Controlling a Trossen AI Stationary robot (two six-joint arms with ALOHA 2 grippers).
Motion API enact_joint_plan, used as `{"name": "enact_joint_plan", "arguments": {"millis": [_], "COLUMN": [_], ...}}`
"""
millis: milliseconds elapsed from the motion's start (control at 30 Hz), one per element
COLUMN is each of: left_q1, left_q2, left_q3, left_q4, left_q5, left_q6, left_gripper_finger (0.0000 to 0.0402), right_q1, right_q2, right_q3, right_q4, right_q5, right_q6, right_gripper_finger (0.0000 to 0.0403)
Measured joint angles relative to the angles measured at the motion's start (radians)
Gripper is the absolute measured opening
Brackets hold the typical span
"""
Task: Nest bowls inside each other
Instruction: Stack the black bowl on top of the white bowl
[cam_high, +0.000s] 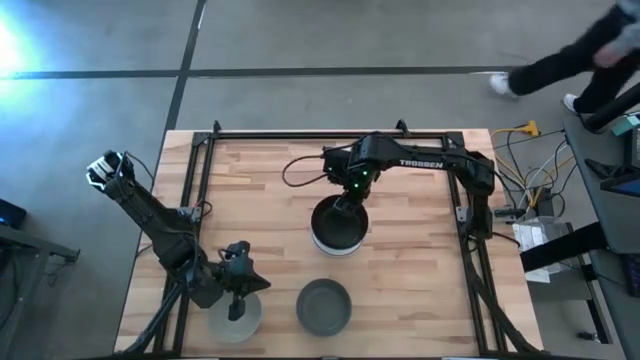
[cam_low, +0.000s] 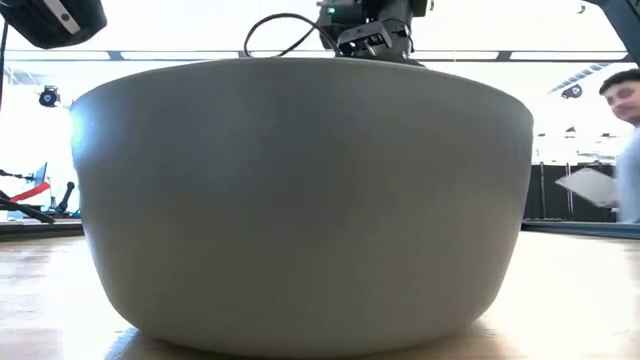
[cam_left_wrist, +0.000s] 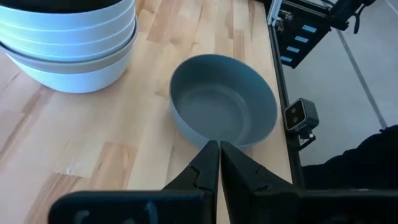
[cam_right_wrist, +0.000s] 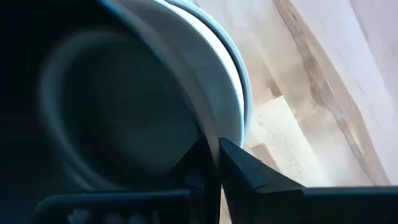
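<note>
A stack of glossy white bowls stands mid-table with the black bowl in its top. My right gripper is down at the far rim of that stack, shut. A matte grey bowl rests on its base near the near edge; it fills the low view and shows in the left wrist view. A beige-grey bowl sits to its left, and my left gripper hangs over it, shut. The other bowls are hidden inside the stack. My right gripper pinches the rim of the stack's top between its two fingers, one inside the dark hollow and one outside, coming from above. The black bowl sits in the white stack, not lifted clear. Whether the white rim is also between the fingers, I cannot tell.
Black rails frame the wooden table. Bare wood lies right of the stack and between the bowls. A person walks past beyond the far right corner, and a person shows at the right of the low view. Cables lie to the right.
</note>
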Motion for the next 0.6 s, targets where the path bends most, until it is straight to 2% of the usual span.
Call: {"name": "enact_joint_plan", "arguments": {"millis": [333,600], "left_q1": [0.0,0.0], "left_q2": [0.0,0.0], "left_q3": [-0.002,-0.003], "left_q4": [0.004,0.006], "left_q5": [0.035,0.046], "left_q6": [0.001,0.001], "left_gripper_finger": [0.0,0.0], "right_q1": [0.004,0.005], "right_q2": [-0.002,-0.005], "right_q3": [0.057,0.12], "right_q4": [0.016,0.002], "right_q5": [0.0,-0.004], "right_q6": [0.0,0.011], "right_gripper_finger": [0.0115,0.0136]}}
